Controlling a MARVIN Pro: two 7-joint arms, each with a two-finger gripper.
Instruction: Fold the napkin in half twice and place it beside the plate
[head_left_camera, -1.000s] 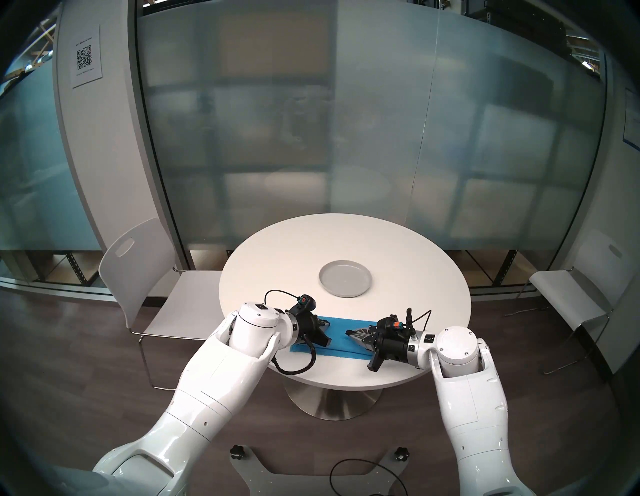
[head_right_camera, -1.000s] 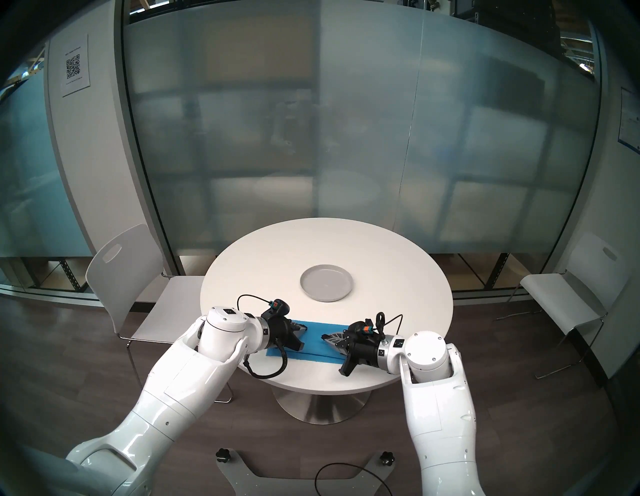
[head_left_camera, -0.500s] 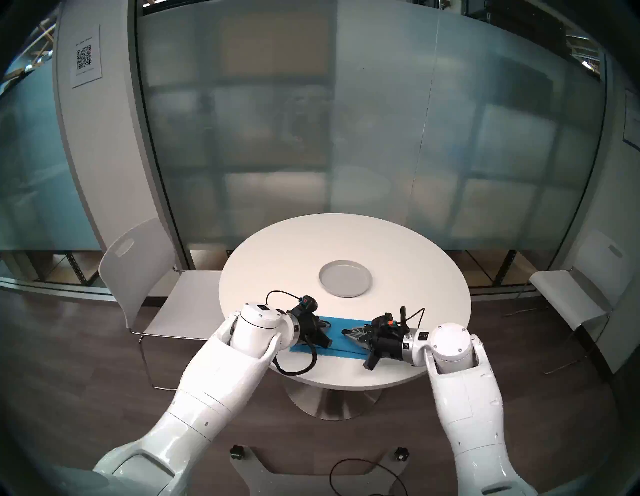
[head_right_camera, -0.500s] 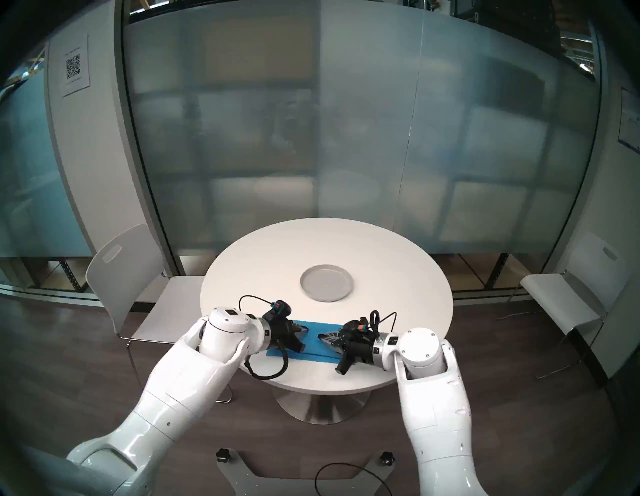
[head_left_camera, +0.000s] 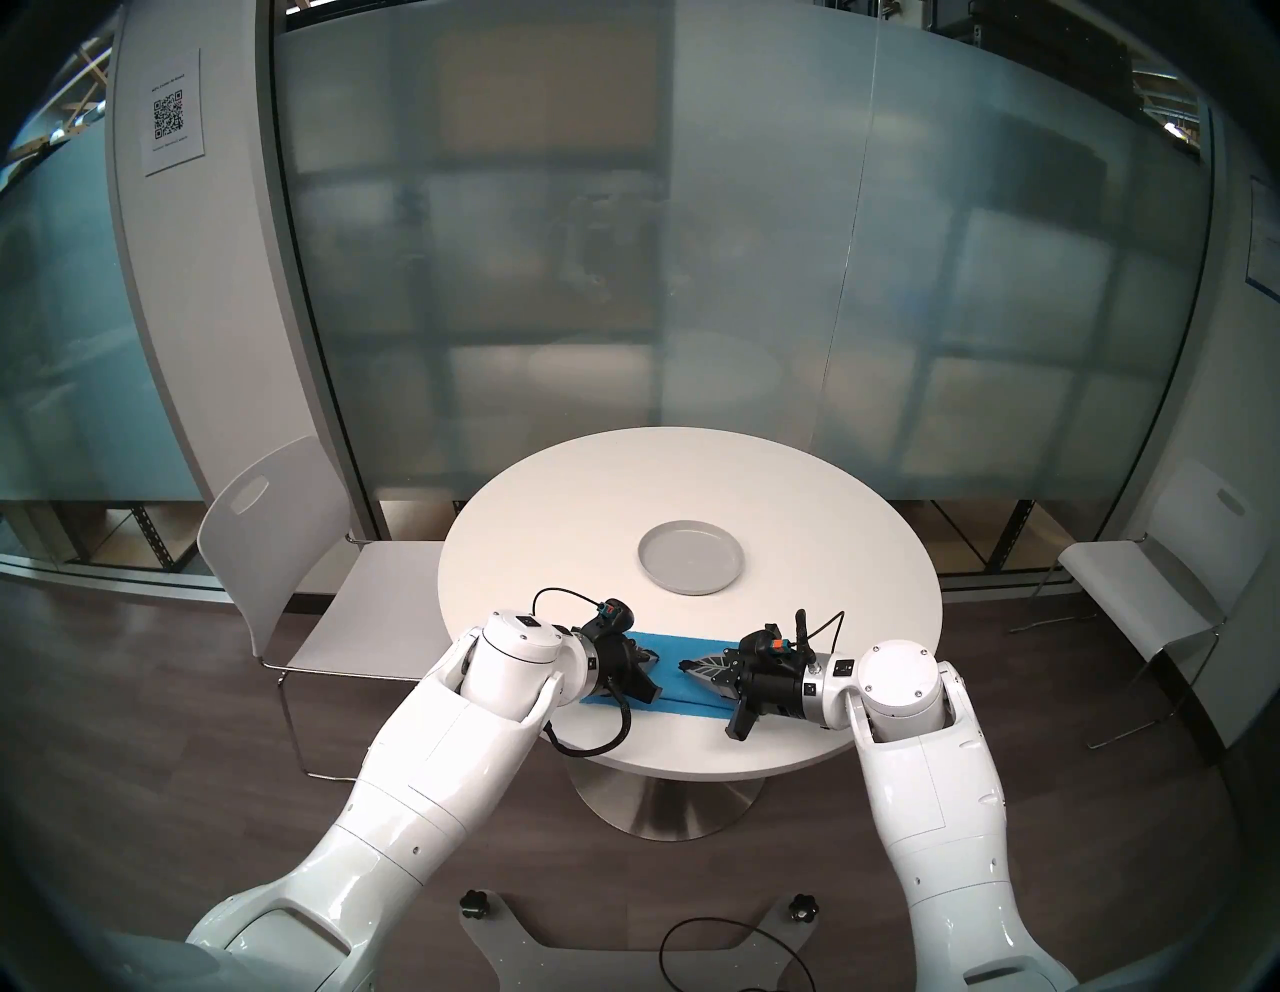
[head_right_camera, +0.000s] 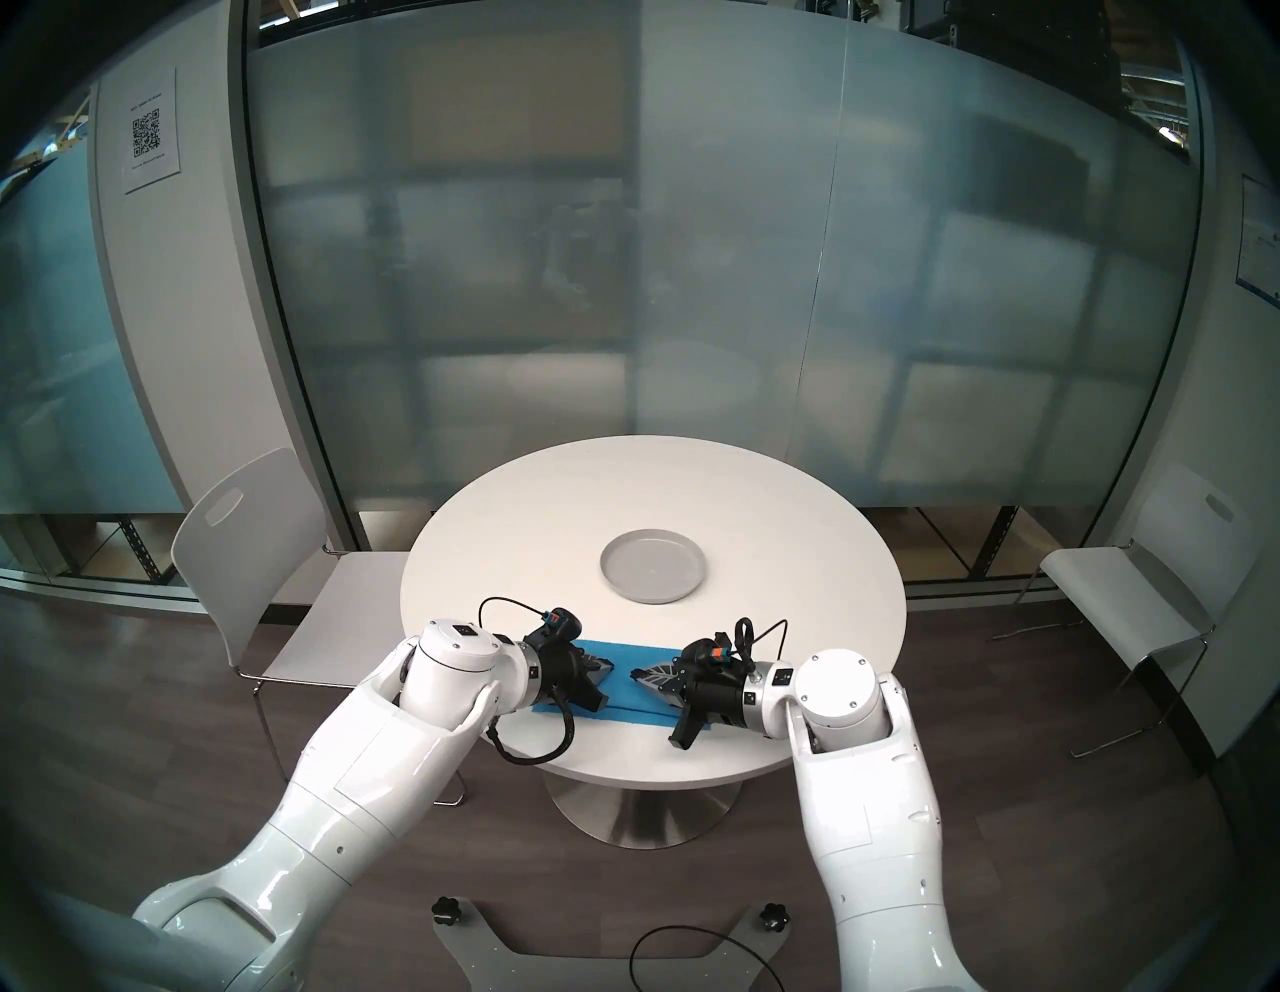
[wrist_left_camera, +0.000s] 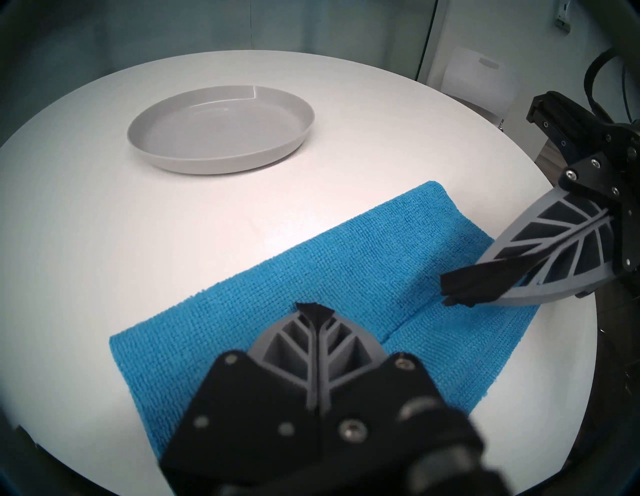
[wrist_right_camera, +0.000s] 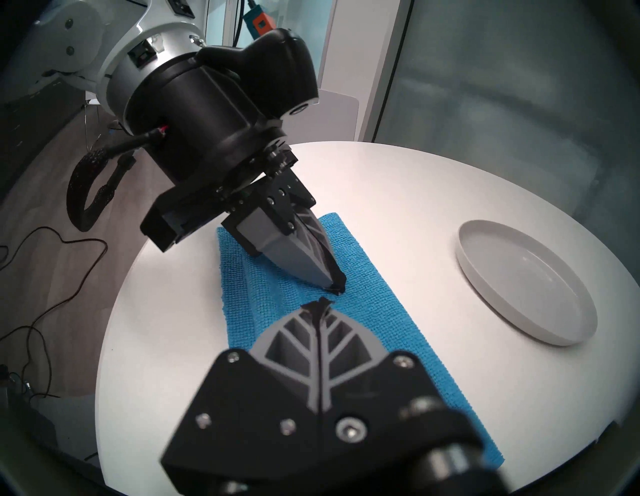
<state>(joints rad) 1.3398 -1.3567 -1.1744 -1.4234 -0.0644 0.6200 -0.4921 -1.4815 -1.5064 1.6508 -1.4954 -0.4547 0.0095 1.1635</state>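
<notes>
**Two closed grippers hover over a once-folded napkin**

A round white table (head_left_camera: 831, 485) carries the work: a light-grey plate (head_left_camera: 690, 557) sits toward its far side, empty, and the blue napkin (wrist_left_camera: 311, 270) lies flat as a long strip near the robot's edge, well apart from the plate. A seam runs lengthwise along the strip, where one layer's edge lies on the layer below, so the first fold looks done and the second is judged the step in hand. The left gripper (wrist_left_camera: 314, 308) is poised over the strip's left part, the right gripper (wrist_right_camera: 320, 303) over its right part, tips pointing toward each other. Both sets of jaws are pressed together with no cloth between them.

The next move, by this reading, calls for one gripper to part its jaws, pinch a short end through both layers and carry it over to the other end, while the other pins the cloth against sliding.

Whether either tip presses on the fabric or hangs just above it cannot be told. The strip's near-left corner is hidden behind the left gripper's body in its own wrist view, and the right end is partly covered in the head views.
</notes>
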